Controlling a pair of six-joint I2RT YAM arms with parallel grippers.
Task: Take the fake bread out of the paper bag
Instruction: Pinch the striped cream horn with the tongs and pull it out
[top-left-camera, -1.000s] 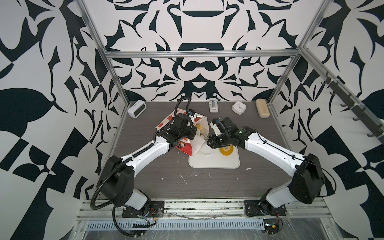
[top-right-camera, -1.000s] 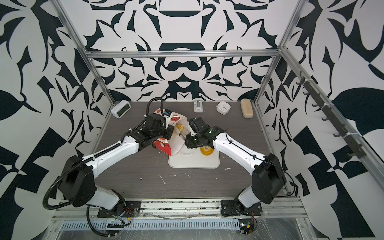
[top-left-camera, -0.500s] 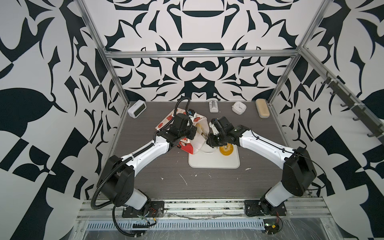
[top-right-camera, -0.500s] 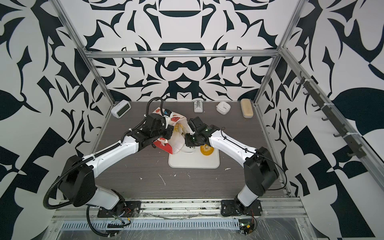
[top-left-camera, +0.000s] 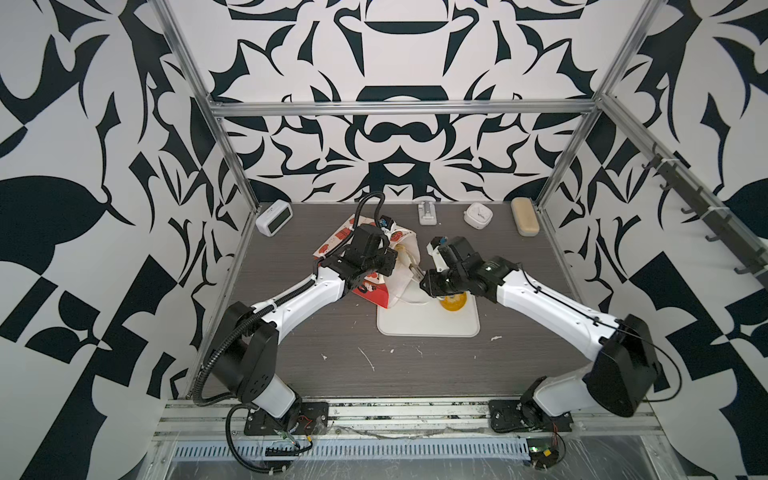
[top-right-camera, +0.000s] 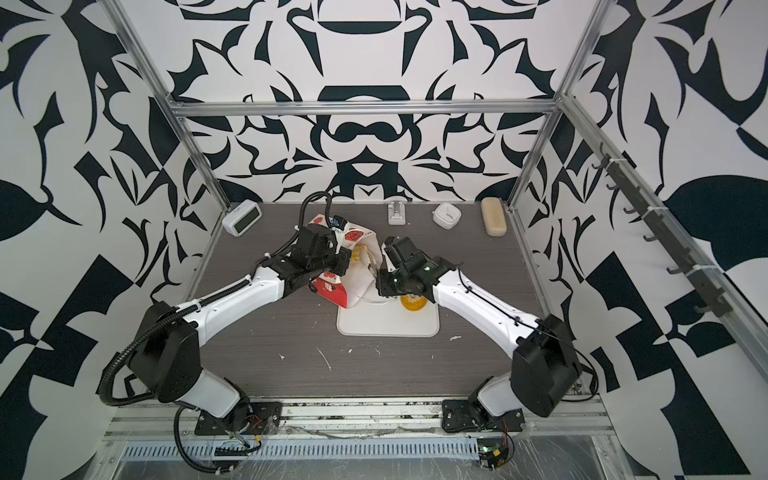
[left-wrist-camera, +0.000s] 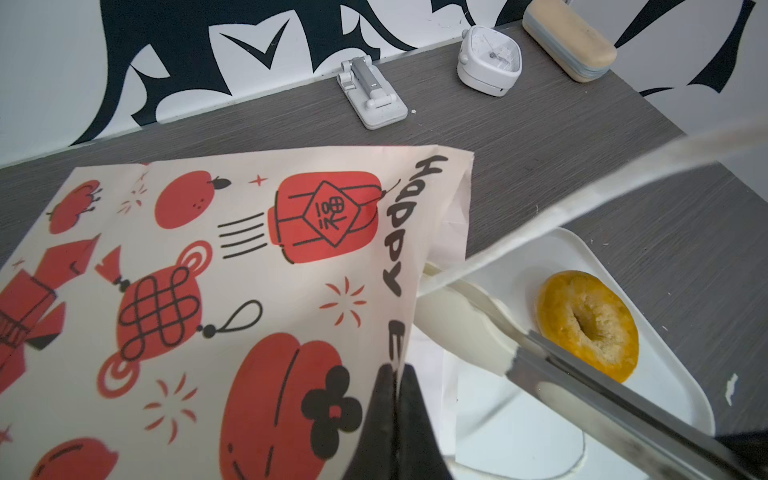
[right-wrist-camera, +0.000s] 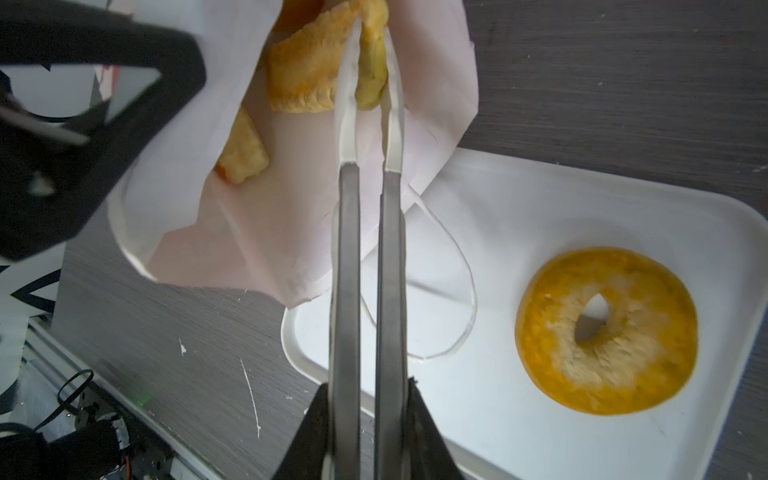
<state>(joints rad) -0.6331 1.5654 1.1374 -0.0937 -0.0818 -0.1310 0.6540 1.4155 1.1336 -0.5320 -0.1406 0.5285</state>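
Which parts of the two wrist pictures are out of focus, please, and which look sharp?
Left wrist view: the print on the paper bag is crisp, but the tongs in the right gripper, crossing in front, are smeared. Right wrist view: the bagel on the tray and the pastry in the tongs are sharp; the tongs soften nearest the lens.

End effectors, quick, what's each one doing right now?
Left end effector: closed, pinching the paper bag.
Right end effector: closed on tongs that grip a pastry inside the bag.
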